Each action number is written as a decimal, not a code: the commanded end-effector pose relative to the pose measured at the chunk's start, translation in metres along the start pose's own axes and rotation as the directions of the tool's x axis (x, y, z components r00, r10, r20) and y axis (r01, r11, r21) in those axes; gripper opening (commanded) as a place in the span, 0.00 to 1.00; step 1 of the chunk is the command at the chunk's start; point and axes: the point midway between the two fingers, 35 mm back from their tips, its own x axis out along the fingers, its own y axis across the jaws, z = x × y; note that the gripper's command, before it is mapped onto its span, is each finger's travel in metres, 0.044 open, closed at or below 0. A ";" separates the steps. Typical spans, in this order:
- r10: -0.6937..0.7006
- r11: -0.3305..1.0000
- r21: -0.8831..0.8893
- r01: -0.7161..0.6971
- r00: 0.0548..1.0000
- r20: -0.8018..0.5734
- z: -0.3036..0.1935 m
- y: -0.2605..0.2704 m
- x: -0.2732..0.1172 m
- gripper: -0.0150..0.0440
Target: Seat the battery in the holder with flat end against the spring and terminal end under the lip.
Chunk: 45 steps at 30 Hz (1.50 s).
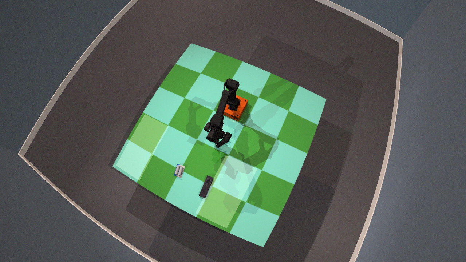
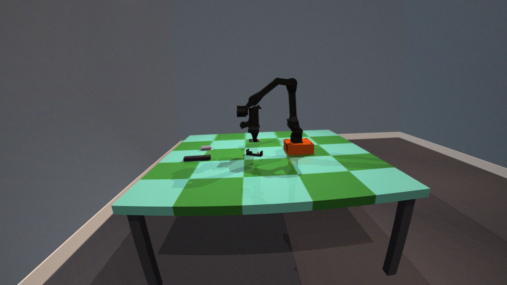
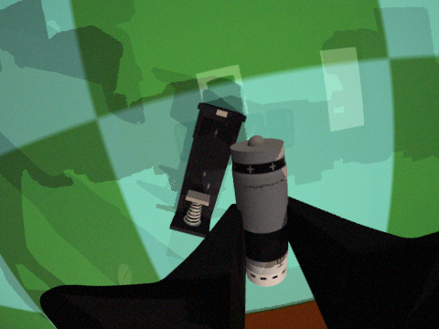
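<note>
My gripper [image 3: 260, 208] [image 2: 254, 140] is shut on the battery [image 3: 261, 196] and holds it lengthwise above the table. In the wrist view its terminal end points up the picture and its flat end toward the orange base. The black holder [image 3: 208, 155] [image 2: 254, 153] lies on the table, lower than the battery and left of it in the wrist view. Its spring [image 3: 193, 214] is at the near end and its lip [image 3: 222, 112] at the far end. The holder is turned slightly from the battery's direction. In the top view the arm hides the holder and the battery.
The orange base [image 1: 239, 109] [image 2: 298, 147] of the arm stands on the checkered table [image 1: 286, 202] [image 2: 276, 193]. A black remote [image 1: 206, 186] [image 2: 196, 158] and a pair of pale cylinders [image 1: 179, 170] [image 2: 206, 147] on a blue and white piece lie farther from the base.
</note>
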 end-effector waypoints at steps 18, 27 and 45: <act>-0.003 0.911 0.412 -0.004 1.000 0.017 0.005 0.031 0.002 0.37; -0.053 0.915 0.404 -0.003 0.990 0.128 0.008 0.030 0.023 0.37; -0.121 0.915 0.403 0.006 0.958 0.259 0.007 0.030 0.041 0.37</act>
